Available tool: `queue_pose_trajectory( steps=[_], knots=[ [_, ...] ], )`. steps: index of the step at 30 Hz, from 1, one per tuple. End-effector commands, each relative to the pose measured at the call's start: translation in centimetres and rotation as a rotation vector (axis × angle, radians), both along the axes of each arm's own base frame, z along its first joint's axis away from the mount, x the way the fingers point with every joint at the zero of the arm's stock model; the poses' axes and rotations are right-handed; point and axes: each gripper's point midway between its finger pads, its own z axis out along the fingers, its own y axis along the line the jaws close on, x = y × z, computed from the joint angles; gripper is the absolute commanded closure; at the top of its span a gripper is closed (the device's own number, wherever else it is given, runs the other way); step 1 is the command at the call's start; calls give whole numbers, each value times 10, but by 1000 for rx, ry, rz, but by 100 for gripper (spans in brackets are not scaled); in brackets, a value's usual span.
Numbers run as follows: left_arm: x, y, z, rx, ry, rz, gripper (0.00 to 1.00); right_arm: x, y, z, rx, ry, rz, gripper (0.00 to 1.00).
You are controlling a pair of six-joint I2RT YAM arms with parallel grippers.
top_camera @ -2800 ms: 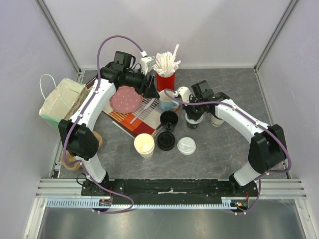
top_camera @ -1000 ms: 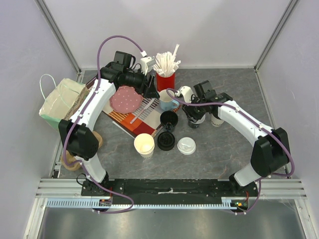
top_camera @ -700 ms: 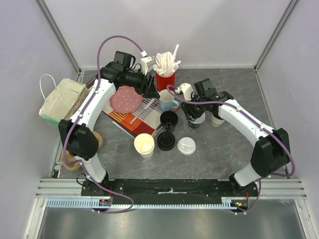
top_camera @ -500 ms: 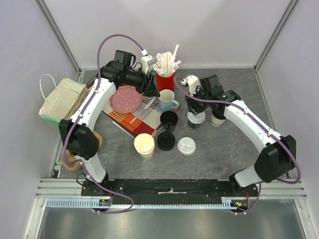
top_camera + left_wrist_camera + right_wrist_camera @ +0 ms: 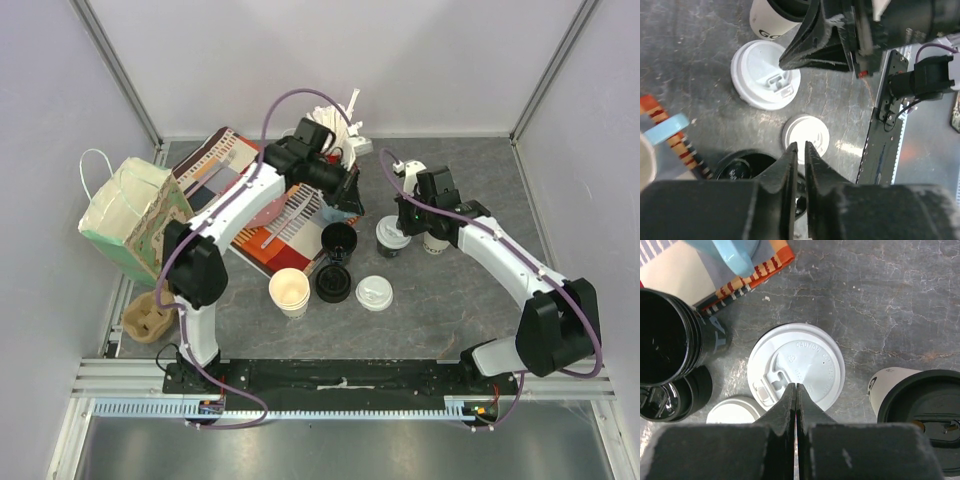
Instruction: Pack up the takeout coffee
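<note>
**Q:** Where are the 2 coffee cups located?

**A:** Both are stood upright on the grey table [image 5: 440, 320], right of centre. The white-lidded cup [image 5: 796, 367] is set just beside the black-lidded cup [image 5: 922, 407], and a narrow strip of table is seen between them. Neither is lifted.

**Q:** How is the right gripper set?

**A:** The right gripper [image 5: 795, 386] is held directly over the white-lidded cup. Its fingers are pressed together and nothing is pinched. Whether the lid is touched cannot be told.

**Q:** And the left gripper?

**A:** The left gripper [image 5: 799, 146] is held over the middle of the table, near the blue mug [image 5: 725, 247]. Its fingers are drawn almost together, with a thin slit left between the tips, and nothing is held. Below the tips, 1 loose white lid [image 5: 805, 136] is seen lying flat.

**Q:** What else is laid out?

**A:** A stack of black cups [image 5: 339, 240] is stood left of the white-lidded cup, with 1 loose black lid [image 5: 333, 284] just in front of it. An open paper cup [image 5: 289, 290] is set further left. A paper bag [image 5: 125, 215] is stood at the left edge, and a cardboard cup carrier [image 5: 148, 320] is placed near it.
</note>
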Motion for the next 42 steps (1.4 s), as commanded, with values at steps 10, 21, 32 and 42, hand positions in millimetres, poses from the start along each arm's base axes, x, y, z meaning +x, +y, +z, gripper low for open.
queue_pose_trajectory(
  steps=[10,21,32,42],
  knots=[
    [28,-67,-38,32,18,71,98,23,14,21,229,-106,-72,100],
    [41,-56,-47,62,70,166,63,1,25,24,236,-105,85,66],
    [43,-62,-69,54,209,208,56,-23,20,14,9,-219,359,59],
    [42,-62,-82,67,241,207,56,-21,35,6,-80,-244,431,65]
  ],
)
